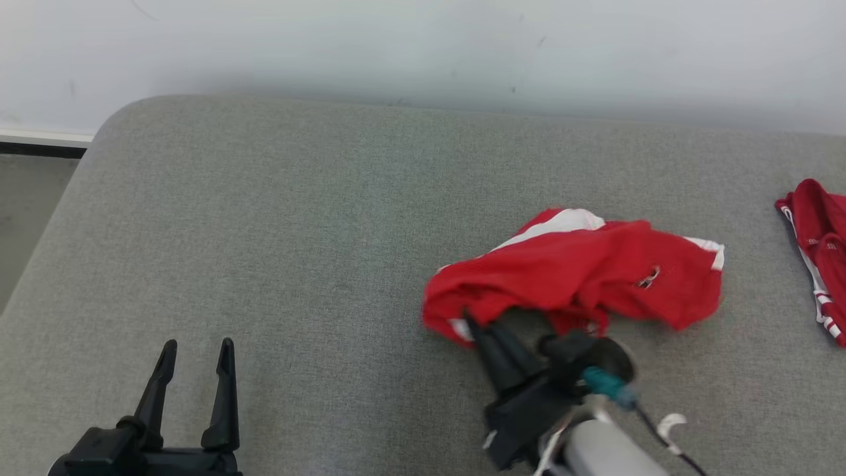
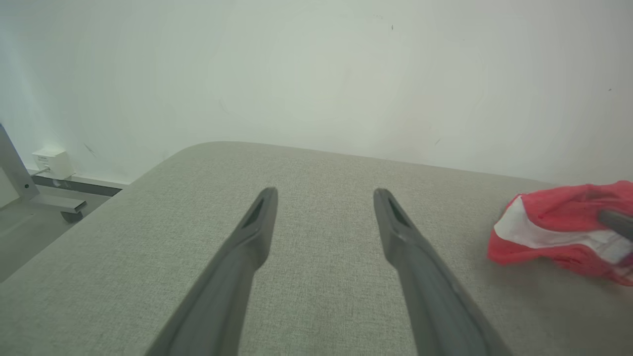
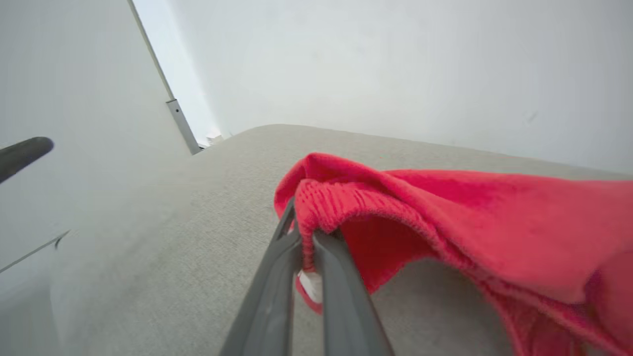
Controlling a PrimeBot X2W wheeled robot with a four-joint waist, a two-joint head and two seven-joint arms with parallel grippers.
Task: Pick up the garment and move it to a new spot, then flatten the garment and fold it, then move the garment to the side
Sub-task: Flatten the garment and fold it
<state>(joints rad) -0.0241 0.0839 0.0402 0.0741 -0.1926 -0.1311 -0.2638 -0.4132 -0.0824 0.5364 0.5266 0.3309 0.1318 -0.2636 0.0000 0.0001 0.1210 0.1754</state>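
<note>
My right gripper (image 1: 472, 325) clamps the hem of the crumpled red-and-white cloth garment (image 1: 581, 271). My left gripper (image 1: 198, 350) gapes wide. A second red garment (image 1: 819, 238) lies well apart, rightward.

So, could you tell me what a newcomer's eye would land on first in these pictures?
The crumpled red garment, right of centre on the grey padded surface, catches the eye first. The right gripper is shut on its near-left edge. A second red garment lies at the far right edge.
</note>
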